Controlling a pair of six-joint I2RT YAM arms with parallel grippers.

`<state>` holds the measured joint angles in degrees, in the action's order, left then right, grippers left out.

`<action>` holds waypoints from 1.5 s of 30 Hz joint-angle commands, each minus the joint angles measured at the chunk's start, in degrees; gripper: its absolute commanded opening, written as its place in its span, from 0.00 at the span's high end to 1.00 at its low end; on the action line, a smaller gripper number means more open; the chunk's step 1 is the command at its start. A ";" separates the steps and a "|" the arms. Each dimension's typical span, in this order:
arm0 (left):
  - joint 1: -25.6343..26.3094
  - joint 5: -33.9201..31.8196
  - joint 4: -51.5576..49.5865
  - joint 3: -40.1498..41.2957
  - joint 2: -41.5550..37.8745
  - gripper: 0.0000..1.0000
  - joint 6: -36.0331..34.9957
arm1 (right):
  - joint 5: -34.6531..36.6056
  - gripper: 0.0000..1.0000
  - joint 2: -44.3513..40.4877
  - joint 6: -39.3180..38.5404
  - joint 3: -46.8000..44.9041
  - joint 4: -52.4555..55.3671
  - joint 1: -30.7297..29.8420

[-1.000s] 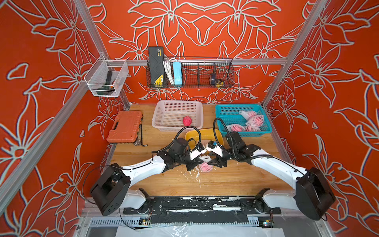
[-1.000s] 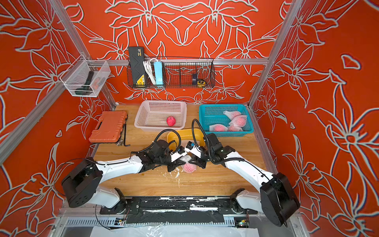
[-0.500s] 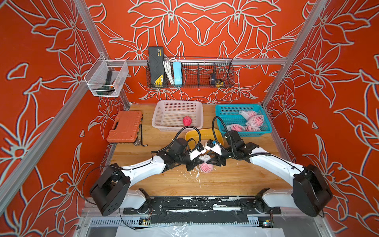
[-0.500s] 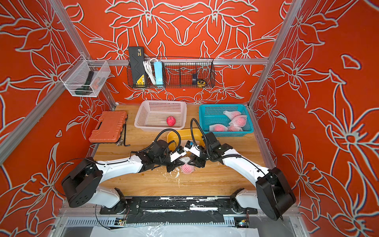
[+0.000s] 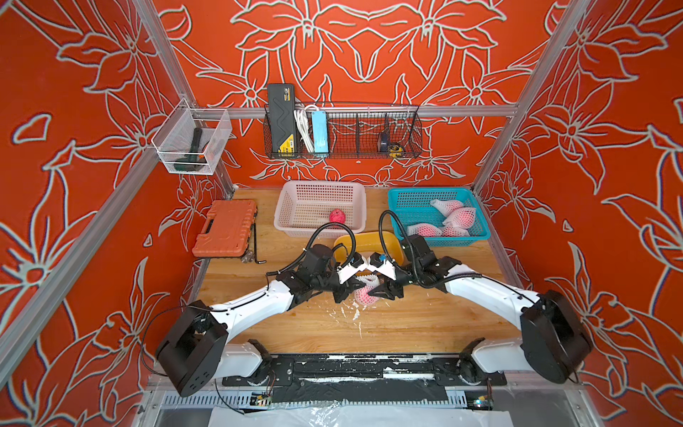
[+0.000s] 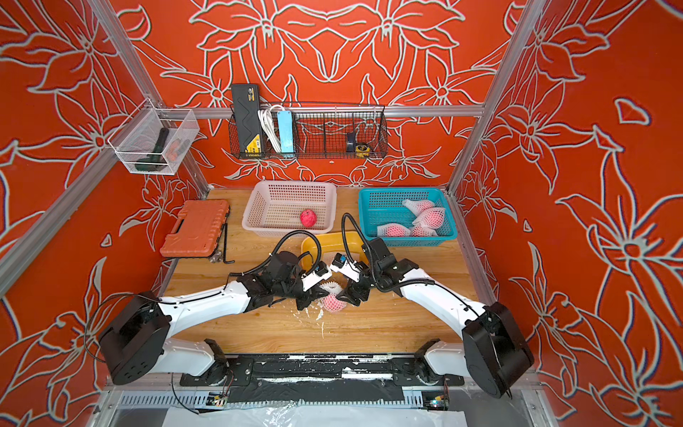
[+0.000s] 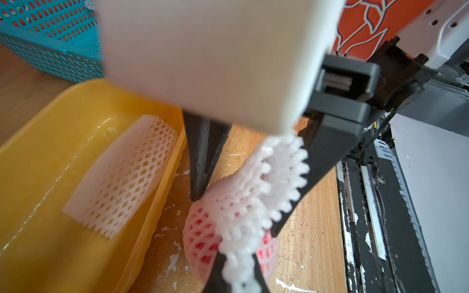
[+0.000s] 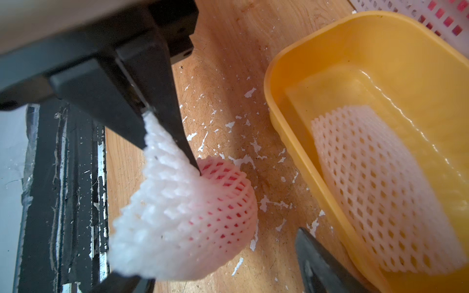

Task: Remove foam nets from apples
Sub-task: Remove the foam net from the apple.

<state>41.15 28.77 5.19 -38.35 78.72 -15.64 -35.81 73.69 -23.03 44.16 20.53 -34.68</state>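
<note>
On the wood table (image 5: pixel 406 325), centre front, 1 apple (image 8: pixel 223 192) sits inside its foam net (image 8: pixel 165 215), between my 2 grippers. My left gripper (image 5: pixel 351 290) is pressed together on the net's loose frilly end, pinching it just above the fruit, so that end is stretched into a cone. My right gripper (image 5: pixel 382 290) has its jaws spread, 1 finger on each side of the netted apple. In the right wrist view 1 finger stands clear of it. The other sits at the net's underside, and I cannot tell if it touches.

Containers:
- **Yellow tub** (image 8: pixel 269 83): smooth glossy plastic with rounded corners, just behind the apple. It holds 1 flat net (image 8: pixel 380 190), empty and collapsed.
- **White basket** (image 5: pixel 284 214): perforated plastic, rectangular, back centre. It holds 1 bare apple (image 5: pixel 336 215), round and pinkish-red.
- **Teal basket** (image 5: pixel 432 191): same perforated build, back right. It holds netted apples (image 5: pixel 462 217); I count 4, with pink showing through white mesh and tapering ends.
- **Wire rack** (image 5: pixel 369 129): on the back wall, holding a black box (image 5: pixel 281 118), white cable (image 5: pixel 302 125), blue power strip (image 5: pixel 319 129) and small tape measure (image 5: pixel 391 146).
- **Clear bin** (image 5: pixel 218 148): on the left wall, holding 1 dark tool (image 5: pixel 192 148).
- **Orange case** (image 5: pixel 225 227): ribbed lid, shut, lying left of the white basket.

Textures: the net is soft white foam with diamond holes and a toothed edge. White flakes (image 8: pixel 243 159) litter the boards round the apple.
</note>
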 commanded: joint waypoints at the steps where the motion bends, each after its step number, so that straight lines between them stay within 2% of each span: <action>1: -0.83 1.95 2.37 -0.06 -1.37 0.94 -0.53 | -0.31 0.19 -1.25 -2.94 -1.23 0.91 -0.66; 6: -1.40 3.69 2.75 -0.13 -2.43 0.94 -0.29 | -5.06 0.23 -2.22 -3.51 -2.90 -3.11 -0.67; 17: -1.45 7.42 4.15 -0.37 -3.48 0.95 -0.22 | -8.18 0.43 2.79 -4.26 1.07 -3.07 -0.71; 24: -2.14 7.30 4.58 -1.45 -3.31 0.95 -0.47 | -11.32 0.44 4.00 -5.91 2.15 -2.26 -0.68; 28: -4.24 7.78 3.56 -1.96 -3.87 0.95 -0.97 | -11.25 0.37 4.11 -6.60 1.60 -3.69 -0.66; 31: -4.74 7.66 3.47 -1.27 -4.95 0.95 -1.21 | -11.31 0.35 3.81 -5.90 0.75 -7.20 -0.57; 37: -4.91 6.47 3.34 -0.24 -5.50 0.95 -1.05 | -11.76 0.39 5.52 -5.95 1.55 -8.73 -0.40; 45: -5.20 7.24 3.48 -0.07 -5.33 0.96 -0.64 | -10.50 0.46 1.65 -1.02 -5.25 -19.03 0.47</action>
<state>36.32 34.79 6.92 -38.20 74.24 -16.03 -46.11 76.79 -25.71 40.86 6.33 -34.50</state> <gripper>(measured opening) 0.048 0.541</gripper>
